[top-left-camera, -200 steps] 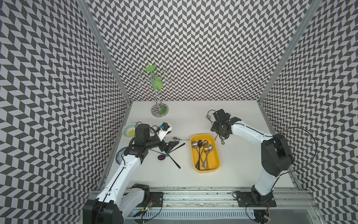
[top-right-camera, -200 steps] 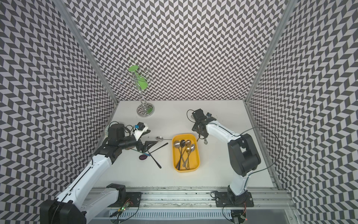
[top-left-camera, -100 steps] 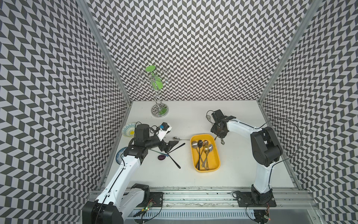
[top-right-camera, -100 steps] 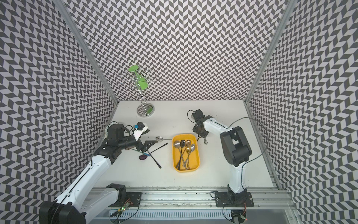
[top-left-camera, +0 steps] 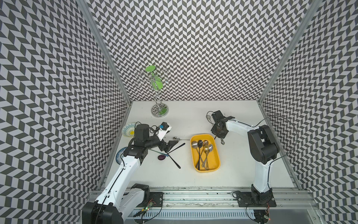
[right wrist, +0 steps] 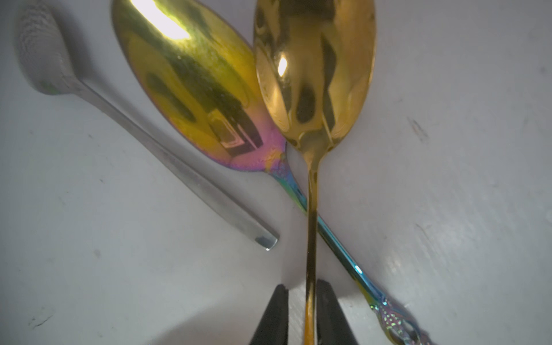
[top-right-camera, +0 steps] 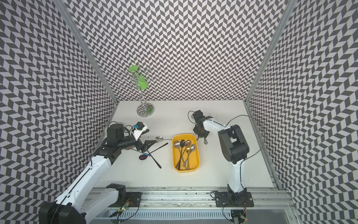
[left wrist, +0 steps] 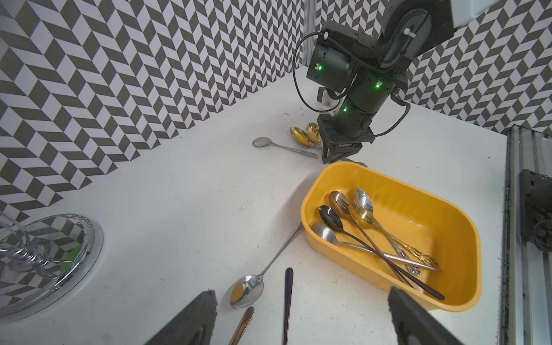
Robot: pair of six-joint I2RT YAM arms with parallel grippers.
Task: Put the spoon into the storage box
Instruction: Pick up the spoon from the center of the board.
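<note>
The yellow storage box (top-left-camera: 214,162) (top-right-camera: 194,162) (left wrist: 418,215) lies mid-table with several spoons in it. Just beyond its far end my right gripper (top-left-camera: 220,137) (left wrist: 328,159) (right wrist: 301,295) points down, closing around the thin handle of a gold spoon (right wrist: 313,74) (left wrist: 313,131). That spoon crosses over a rainbow spoon (right wrist: 197,98) (left wrist: 298,136), and a matt silver spoon (right wrist: 149,143) (left wrist: 263,142) lies beside them. My left gripper (top-left-camera: 170,145) (top-right-camera: 147,145) (left wrist: 301,294) stands open above a shiny silver spoon (left wrist: 246,291) (top-left-camera: 176,138), a dark handle (left wrist: 288,298) and a copper handle (left wrist: 243,322).
A chrome cup stand (top-left-camera: 159,111) with a green cup stands at the back left. A patterned bowl (top-left-camera: 128,129) and a plate (top-left-camera: 119,155) sit by the left wall. Dark long-handled spoons (top-left-camera: 173,161) lie crossed left of the box. Patterned walls close three sides.
My right gripper's jaws have narrowed around the gold spoon's handle, and the right arm's elbow has swung back over its base. The left arm has not moved.
</note>
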